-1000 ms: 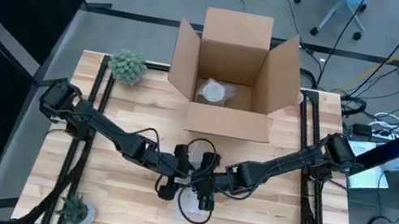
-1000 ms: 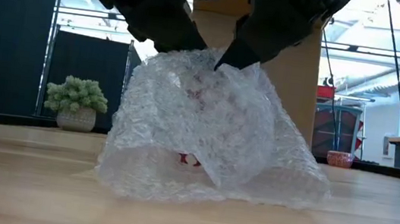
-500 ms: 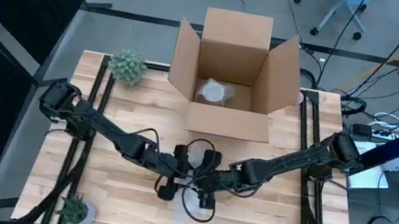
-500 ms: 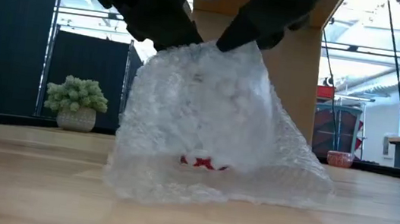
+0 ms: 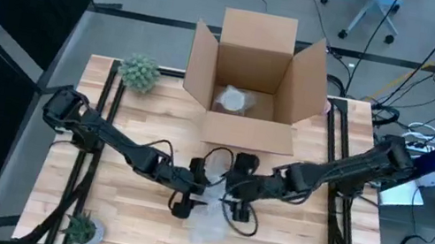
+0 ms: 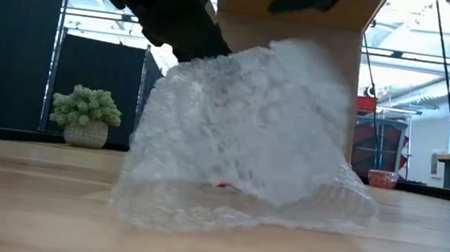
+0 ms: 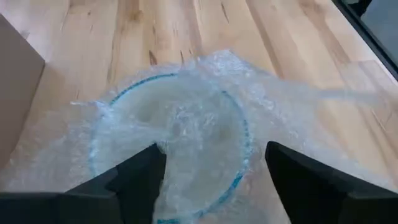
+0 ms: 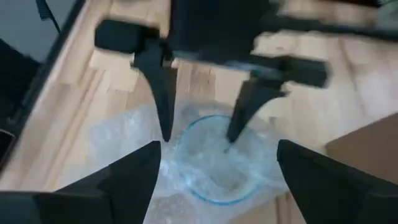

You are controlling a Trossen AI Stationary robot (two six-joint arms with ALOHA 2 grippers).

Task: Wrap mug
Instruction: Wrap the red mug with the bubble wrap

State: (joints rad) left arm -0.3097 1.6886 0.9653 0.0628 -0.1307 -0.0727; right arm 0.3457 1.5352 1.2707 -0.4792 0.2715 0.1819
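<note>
Left gripper (image 8: pixel 198 134) spread, tips over white blue-rimmed mug (image 7: pixel 171 146) under clear bubble wrap sheet (image 6: pixel 244 141). Right gripper (image 8: pixel 219 177) spread, just right, empty. Risk: unpinned wrap springs open; mug tips.

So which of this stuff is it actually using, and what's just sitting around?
In use: the mug, the bubble wrap over it, the left claw above the mug, the right claw beside it.

Sitting around: cardboard box, two small plants.

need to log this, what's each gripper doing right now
left gripper: open, fingertips down at the bubble wrap over the mug.
right gripper: open, holding nothing.
</note>
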